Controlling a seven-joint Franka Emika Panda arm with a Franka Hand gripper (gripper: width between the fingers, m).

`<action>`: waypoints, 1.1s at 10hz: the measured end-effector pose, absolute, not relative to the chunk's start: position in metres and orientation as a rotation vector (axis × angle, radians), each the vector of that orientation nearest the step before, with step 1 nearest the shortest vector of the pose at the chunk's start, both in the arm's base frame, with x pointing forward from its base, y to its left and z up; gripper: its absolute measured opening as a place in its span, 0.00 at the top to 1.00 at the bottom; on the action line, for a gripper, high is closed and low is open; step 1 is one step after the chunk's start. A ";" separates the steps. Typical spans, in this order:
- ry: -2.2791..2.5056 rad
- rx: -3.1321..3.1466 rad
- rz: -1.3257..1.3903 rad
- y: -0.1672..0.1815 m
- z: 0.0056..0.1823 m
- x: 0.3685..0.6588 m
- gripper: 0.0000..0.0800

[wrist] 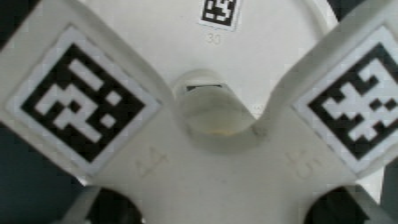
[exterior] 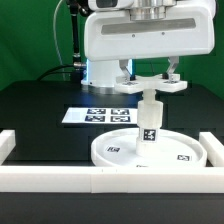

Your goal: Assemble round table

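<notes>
The large round disc [exterior: 112, 151] lies flat on the black table inside the white rim. The short cylindrical leg [exterior: 150, 122] stands upright on the disc's middle. The flat cross-shaped foot piece [exterior: 150, 86] is level just above the leg's top, and I cannot tell whether they touch. My gripper [exterior: 149, 78] is shut on the foot piece, one finger on each side. In the wrist view the foot piece [wrist: 231, 175] fills the frame with tagged arms, and the leg's end [wrist: 217, 112] shows in the notch. My gripper [wrist: 222, 207] has dark fingertips [wrist: 116, 207] at the foot's edges.
The white straight-walled rim [exterior: 100, 181] runs along the front, with side walls at the exterior view's left [exterior: 8, 146] and right [exterior: 214, 146]. The marker board [exterior: 92, 115] lies behind the disc. The arm's base [exterior: 98, 70] stands at the back.
</notes>
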State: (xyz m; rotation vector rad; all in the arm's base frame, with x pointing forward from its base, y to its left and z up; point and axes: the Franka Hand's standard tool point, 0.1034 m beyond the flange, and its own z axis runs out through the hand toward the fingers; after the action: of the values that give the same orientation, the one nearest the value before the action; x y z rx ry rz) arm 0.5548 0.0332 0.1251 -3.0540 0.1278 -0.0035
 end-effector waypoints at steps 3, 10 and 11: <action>0.127 -3.054 -0.001 0.034 0.124 0.555 0.45; 0.128 -3.066 -0.008 0.032 0.103 0.557 0.45; 0.132 -3.066 -0.038 0.031 0.103 0.560 0.45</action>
State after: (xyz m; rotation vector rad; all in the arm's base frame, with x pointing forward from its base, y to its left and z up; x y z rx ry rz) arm 0.5604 0.0305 0.1029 -3.0659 0.1316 -0.0384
